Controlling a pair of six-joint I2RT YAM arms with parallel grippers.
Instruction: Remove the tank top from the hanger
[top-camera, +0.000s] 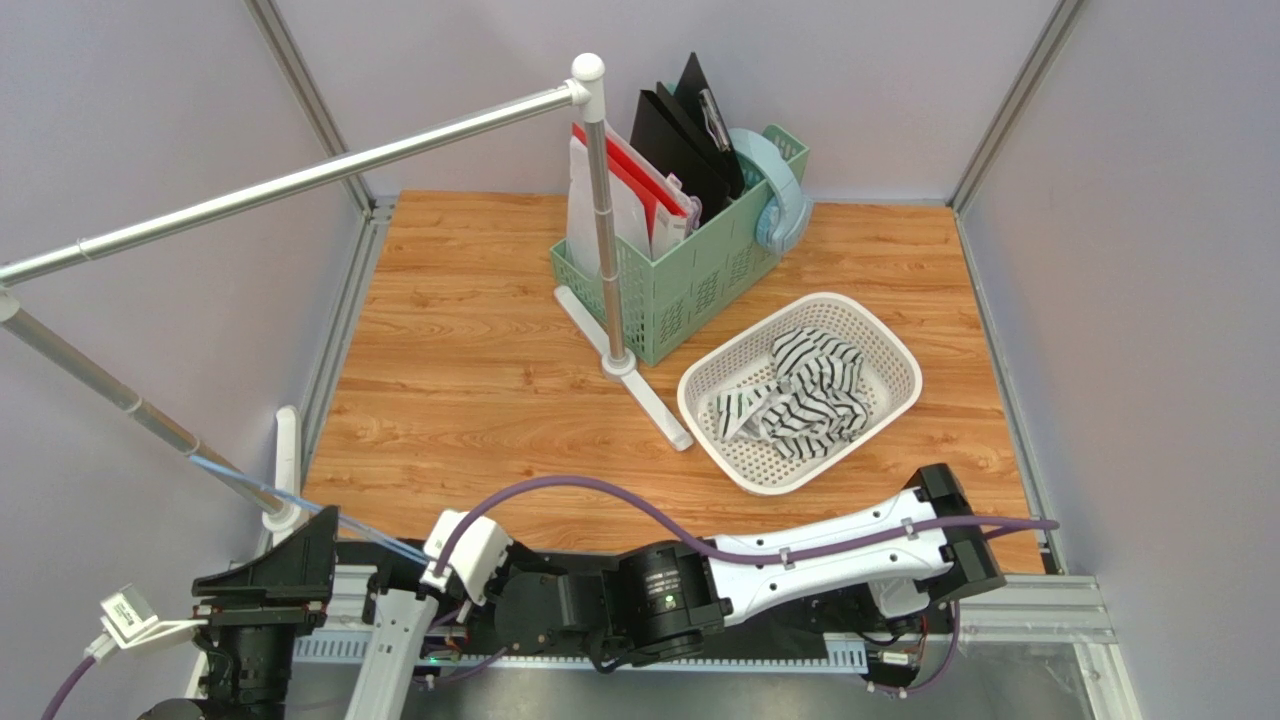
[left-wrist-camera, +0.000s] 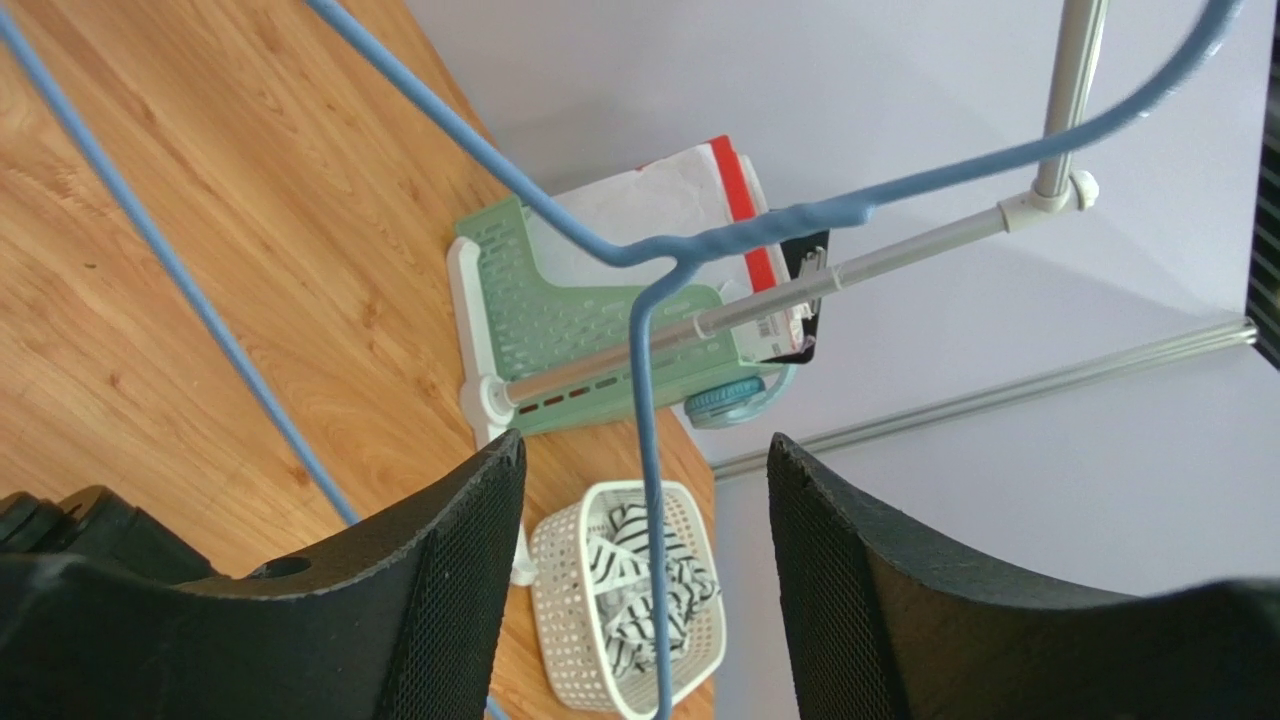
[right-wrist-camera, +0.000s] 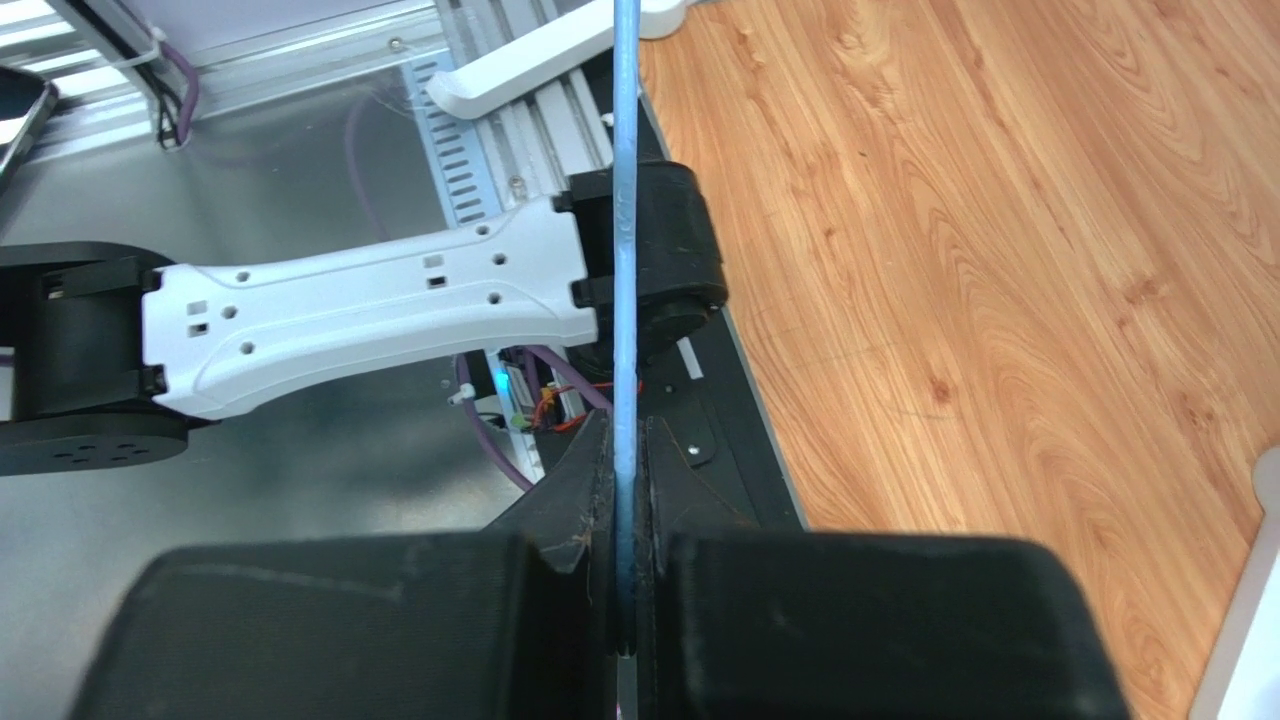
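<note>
Tank top (top-camera: 804, 393) lies crumpled in the basket (top-camera: 845, 302), right side of the worktop (top-camera: 481, 375), off the hanger (left-wrist-camera: 706, 243). Right gripper (right-wrist-camera: 627, 465) is clamped on the bare hanger; left gripper (left-wrist-camera: 646, 450) stands apart around its wire. Removal looks done

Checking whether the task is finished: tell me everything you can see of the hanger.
The hanger is thin light-blue wire bent into an angular frame, bare, with no garment on it. It is held above the table at its near edge. The right claw is shut on one straight run; another run passes between the fingers of the open left claw, apparently touching neither. Its hook cannot be made out.
</note>
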